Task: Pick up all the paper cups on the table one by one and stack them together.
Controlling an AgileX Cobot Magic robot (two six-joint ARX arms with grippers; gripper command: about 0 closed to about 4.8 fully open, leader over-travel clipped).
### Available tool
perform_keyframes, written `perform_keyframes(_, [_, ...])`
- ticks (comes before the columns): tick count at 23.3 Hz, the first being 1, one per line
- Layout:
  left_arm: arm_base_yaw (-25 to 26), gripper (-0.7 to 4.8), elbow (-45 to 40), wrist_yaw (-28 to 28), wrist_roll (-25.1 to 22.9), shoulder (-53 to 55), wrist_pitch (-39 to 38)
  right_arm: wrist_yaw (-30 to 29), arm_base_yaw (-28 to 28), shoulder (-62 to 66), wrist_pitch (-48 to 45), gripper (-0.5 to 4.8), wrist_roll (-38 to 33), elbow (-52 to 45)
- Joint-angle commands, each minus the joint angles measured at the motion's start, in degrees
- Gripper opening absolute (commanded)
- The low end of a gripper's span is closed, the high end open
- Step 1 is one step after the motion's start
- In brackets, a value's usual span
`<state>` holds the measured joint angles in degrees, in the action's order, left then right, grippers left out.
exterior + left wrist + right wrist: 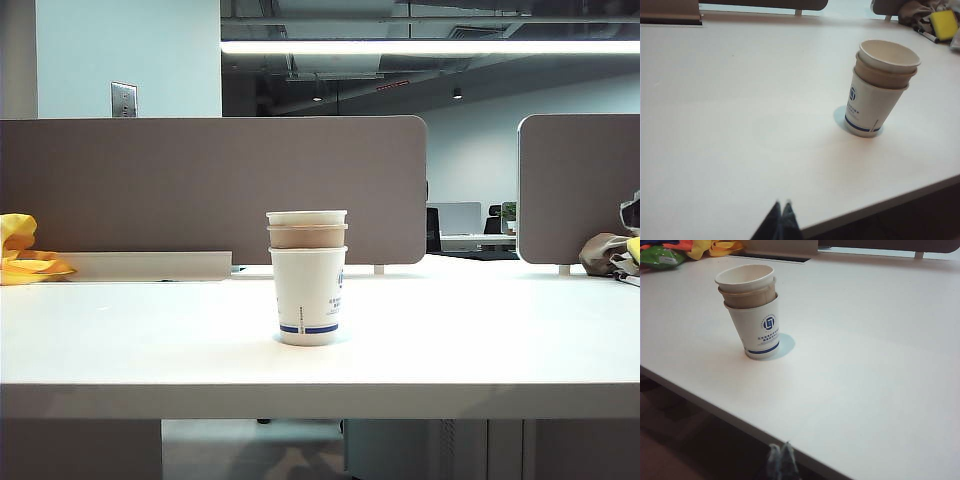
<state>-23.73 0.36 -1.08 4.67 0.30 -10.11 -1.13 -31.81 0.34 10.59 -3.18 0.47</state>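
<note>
Three paper cups (pixel 308 280) stand nested in one upright stack in the middle of the white table (pixel 500 340). A white cup with a blue band and logo (pixel 762 330) is outermost, a brown cup (pixel 882 76) sits inside it, and a white cup (pixel 746 277) is on top. My left gripper (pixel 782 203) is shut and empty, far back from the stack near the table's front edge. Over that same edge my right gripper (pixel 780 445) hangs shut with nothing in it. Neither gripper shows in the exterior view.
Grey partition panels (pixel 210 185) stand along the back of the table. Yellow cloth (pixel 20 255) lies at the back left. A brown and yellow heap (pixel 615 250) lies at the back right, with a yellow sponge (pixel 944 22) and a pen beside it.
</note>
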Motion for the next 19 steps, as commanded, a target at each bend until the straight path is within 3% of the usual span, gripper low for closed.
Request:
perform_keyframes(1, [0.07, -0.05, 0.07, -0.04, -4.22, 0.02, -0.55, 0.13, 0.00, 0.07, -0.11, -0.05, 0.74, -0.39])
perform_keyframes(19, [0.07, -0.05, 0.07, 0.44, -4.24, 0.02, -0.52, 0.07, 0.00, 0.04, -0.15, -0.05, 1.90, -0.39])
